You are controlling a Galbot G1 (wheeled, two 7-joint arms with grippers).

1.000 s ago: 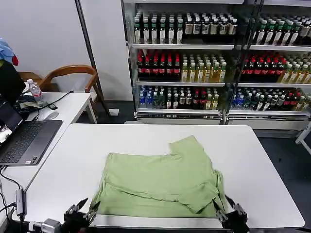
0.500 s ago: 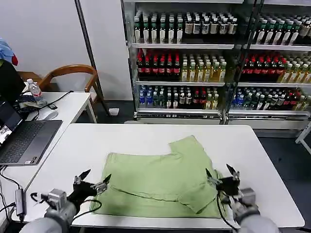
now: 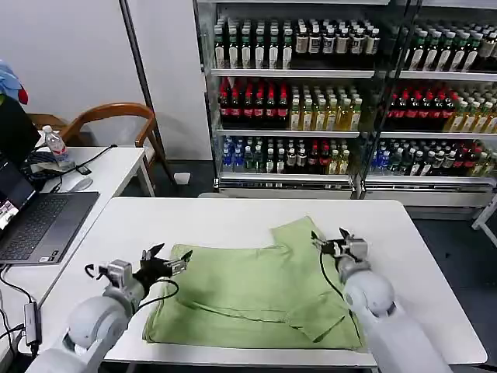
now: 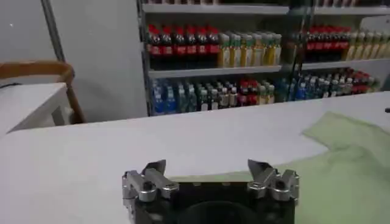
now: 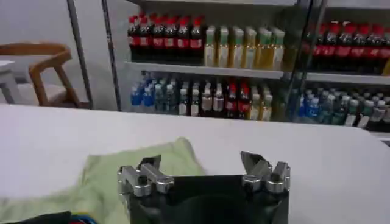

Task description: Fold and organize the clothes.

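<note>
The soft light green cotton shirt [image 3: 256,291] on the white table [image 3: 404,256] is being flanked by the spread left gripper [image 3: 165,262] and spread right gripper [image 3: 332,242].

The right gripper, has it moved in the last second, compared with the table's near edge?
Yes. The right gripper has moved forward from the near edge of the table, across the green shirt, and now hangs open above its far sleeve.

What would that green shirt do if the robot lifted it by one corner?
The green shirt would probably droop limply: it lies flat in soft, wrinkled folds on the white table. It looks thin, so likely light. Its folded layers might slide apart.
</note>
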